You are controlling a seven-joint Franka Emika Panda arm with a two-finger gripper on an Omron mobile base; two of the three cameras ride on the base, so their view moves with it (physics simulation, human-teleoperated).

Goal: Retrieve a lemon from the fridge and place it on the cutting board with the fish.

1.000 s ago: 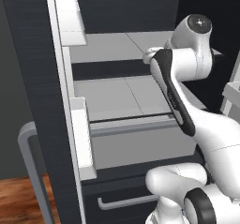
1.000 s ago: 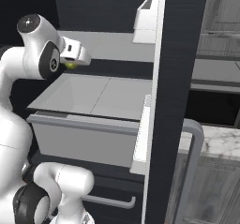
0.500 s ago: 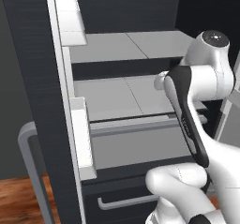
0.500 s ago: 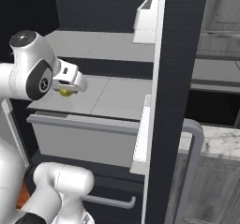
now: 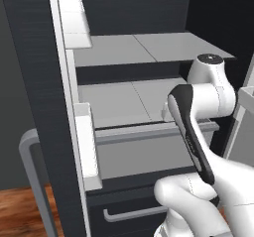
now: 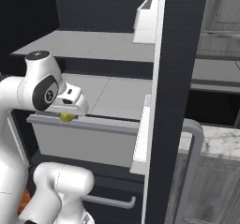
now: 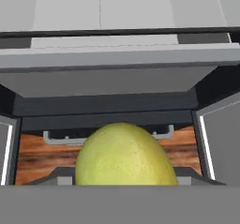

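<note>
Here the lemon [image 6: 67,117] sits pinched in the gripper [image 6: 68,115], its dull yellow-green skin showing just under the white hand and bulging large at the bottom of the hand view [image 7: 124,156]. It hangs right at the front edge of the fridge's [image 6: 176,54] lower pale grey shelf [image 6: 110,96], above the handled drawer [image 6: 110,200]. Both fridge doors stand open to either side of the shelves, the grey bar handle [image 6: 192,162] on the outer face of the right one.
</note>
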